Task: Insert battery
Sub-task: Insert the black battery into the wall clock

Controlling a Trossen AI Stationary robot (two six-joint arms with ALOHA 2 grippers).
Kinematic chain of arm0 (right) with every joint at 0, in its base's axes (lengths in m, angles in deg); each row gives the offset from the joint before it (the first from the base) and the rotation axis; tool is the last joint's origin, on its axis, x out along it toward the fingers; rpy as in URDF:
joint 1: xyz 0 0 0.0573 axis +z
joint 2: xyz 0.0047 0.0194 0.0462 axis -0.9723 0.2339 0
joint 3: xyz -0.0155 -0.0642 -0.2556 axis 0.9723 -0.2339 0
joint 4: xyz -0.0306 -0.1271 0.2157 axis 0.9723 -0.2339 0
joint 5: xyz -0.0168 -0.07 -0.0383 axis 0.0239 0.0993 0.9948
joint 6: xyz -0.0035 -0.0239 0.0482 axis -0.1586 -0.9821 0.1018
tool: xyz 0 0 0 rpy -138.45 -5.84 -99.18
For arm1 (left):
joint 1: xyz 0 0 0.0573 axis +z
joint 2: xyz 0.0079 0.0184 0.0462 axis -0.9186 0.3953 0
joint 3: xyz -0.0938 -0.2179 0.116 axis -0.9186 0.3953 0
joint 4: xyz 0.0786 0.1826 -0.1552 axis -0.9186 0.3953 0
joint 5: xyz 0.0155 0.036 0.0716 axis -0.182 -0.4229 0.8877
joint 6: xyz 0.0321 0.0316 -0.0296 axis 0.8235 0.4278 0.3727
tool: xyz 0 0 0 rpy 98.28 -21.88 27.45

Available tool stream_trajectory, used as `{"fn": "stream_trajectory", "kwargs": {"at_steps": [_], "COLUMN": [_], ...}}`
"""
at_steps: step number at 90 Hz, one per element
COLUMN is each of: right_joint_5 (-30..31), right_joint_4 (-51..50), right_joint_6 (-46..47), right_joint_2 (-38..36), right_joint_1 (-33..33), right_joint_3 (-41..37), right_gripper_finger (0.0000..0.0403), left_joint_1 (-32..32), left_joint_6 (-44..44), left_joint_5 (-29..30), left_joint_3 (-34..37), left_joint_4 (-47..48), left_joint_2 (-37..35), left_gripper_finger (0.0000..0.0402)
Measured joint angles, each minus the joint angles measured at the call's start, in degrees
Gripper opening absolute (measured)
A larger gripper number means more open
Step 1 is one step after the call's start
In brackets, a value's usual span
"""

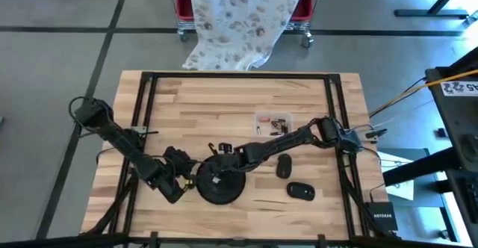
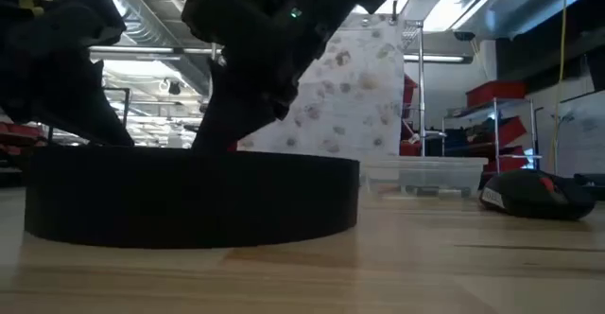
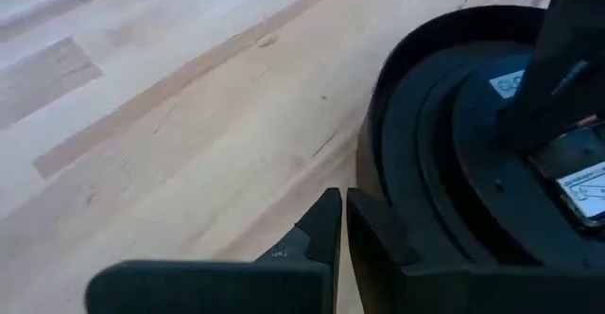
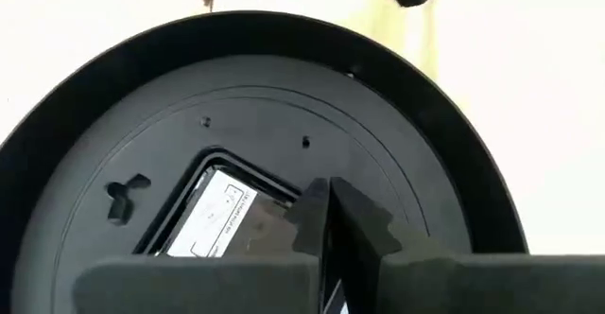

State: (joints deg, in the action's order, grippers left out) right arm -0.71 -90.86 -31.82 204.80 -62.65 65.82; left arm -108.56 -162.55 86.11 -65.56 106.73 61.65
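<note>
A round black disc-shaped device (image 1: 220, 182) lies flat on the wooden table, back up, with an open rectangular compartment (image 4: 213, 221) that shows a white label. My right gripper (image 4: 326, 210) is shut and points down into the compartment's edge; it also shows over the disc in the high view (image 1: 218, 166). My left gripper (image 3: 342, 221) is shut, low on the table at the disc's left rim (image 1: 188, 182). No battery shows at either gripper's fingers. My left gripper slants down, coming from the table's left, with one shut finger (image 3: 373, 234) against the disc's outer wall (image 3: 378, 163). The disc stays flat on the table. My right gripper comes slanting from above with its shut fingertips (image 4: 352, 215) at the compartment's rim (image 4: 284, 193); the fingers themselves hide the place of contact.
Two dark computer mice (image 1: 284, 166) (image 1: 301, 191) lie right of the disc. A clear tray (image 1: 274, 122) with small items stands behind them. A black frame (image 1: 239, 76) runs round the table top. Bare wood lies at the far left.
</note>
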Motion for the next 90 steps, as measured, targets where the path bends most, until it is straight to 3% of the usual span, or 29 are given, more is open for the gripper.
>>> {"fn": "stream_trajectory", "kwargs": {"at_steps": [24, 60, 90], "right_joint_5": [-1.56, 2.38, 1.32], "right_joint_4": [-1.23, -0.84, -5.17], "right_joint_6": [-0.18, -1.38, 0.98], "right_joint_2": [-0.02, -2.59, -2.63], "right_joint_1": [0.02, 0.87, 0.87], "right_joint_3": [0.0, -0.37, -0.35], "right_gripper_finger": [0.0, 0.0, 0.0], "left_joint_1": [0.0, 0.0, 0.0], "left_joint_6": [-0.66, -0.75, -0.81], "left_joint_5": [-0.02, -0.01, -0.02], "left_joint_3": [0.01, 0.09, 0.1], "left_joint_4": [0.56, 0.46, 0.48], "left_joint_2": [0.0, 0.0, -0.02], "left_gripper_finger": [0.0003, 0.0003, 0.0003]}}
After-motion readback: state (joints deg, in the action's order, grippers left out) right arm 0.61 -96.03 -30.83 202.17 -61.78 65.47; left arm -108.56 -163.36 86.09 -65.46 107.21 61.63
